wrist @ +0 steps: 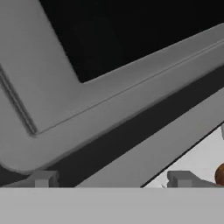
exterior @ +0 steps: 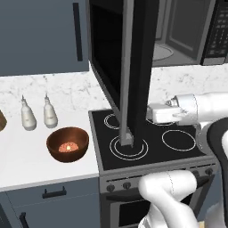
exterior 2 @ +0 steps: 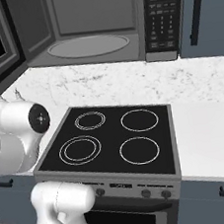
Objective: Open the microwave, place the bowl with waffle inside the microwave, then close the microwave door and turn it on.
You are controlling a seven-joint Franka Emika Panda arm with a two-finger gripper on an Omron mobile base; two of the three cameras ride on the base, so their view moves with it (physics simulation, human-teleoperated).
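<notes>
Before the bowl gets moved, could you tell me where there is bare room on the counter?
Bare white counter lies in front of the bowl with waffle. The two bottles crowd behind it, and the open microwave door overhangs the stovetop.

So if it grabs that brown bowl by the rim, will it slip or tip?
The bowl looks glossy, so the rim may be slippery. It is round, wide and low, so it probably sits steady and looks rigid. The small waffle lies loose at its centre and could slide if the bowl tilts.
</notes>
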